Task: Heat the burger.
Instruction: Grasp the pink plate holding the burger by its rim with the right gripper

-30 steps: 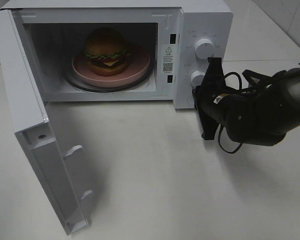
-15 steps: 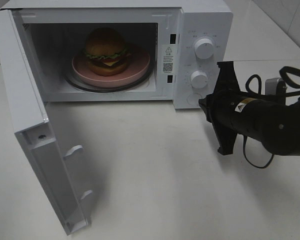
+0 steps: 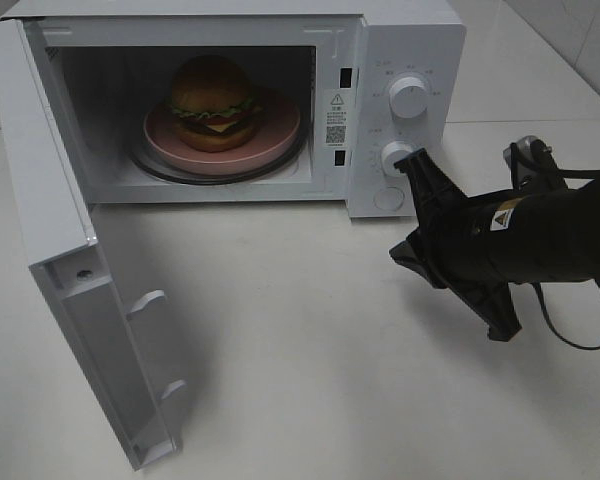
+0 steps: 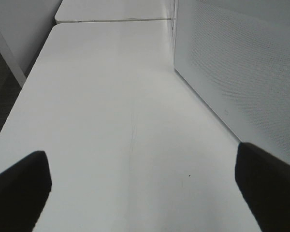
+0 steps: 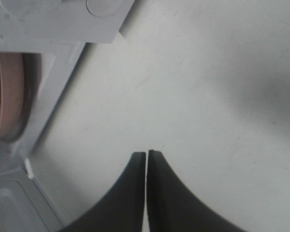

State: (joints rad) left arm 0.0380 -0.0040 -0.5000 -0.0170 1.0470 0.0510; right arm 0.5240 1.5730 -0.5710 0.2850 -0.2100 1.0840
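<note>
The burger (image 3: 214, 102) has a golden-brown bun, with lettuce and a dark patty showing. It sits on a round pink plate (image 3: 280, 125) inside the open white microwave (image 3: 410, 40). My right gripper (image 3: 400, 255) hovers over the table in front of the control panel, to the right of the cavity. In the right wrist view it (image 5: 146, 153) is shut and empty, and the plate's edge (image 5: 12, 96) shows beside it. My left gripper (image 4: 145, 186) is open and empty, over bare table beside the microwave's perforated side wall (image 4: 241, 72). It is out of the exterior view.
The microwave door (image 3: 55, 230) hangs wide open to the left and juts toward the table's front. Two white dials (image 3: 408, 97) (image 3: 394, 158) and a round button (image 3: 388, 199) are on the panel. White table (image 3: 300, 380) lies in front.
My right gripper has drawn back from the dials, moving lower and toward the table's front, and has turned. The burger, plate and door have not moved.
</note>
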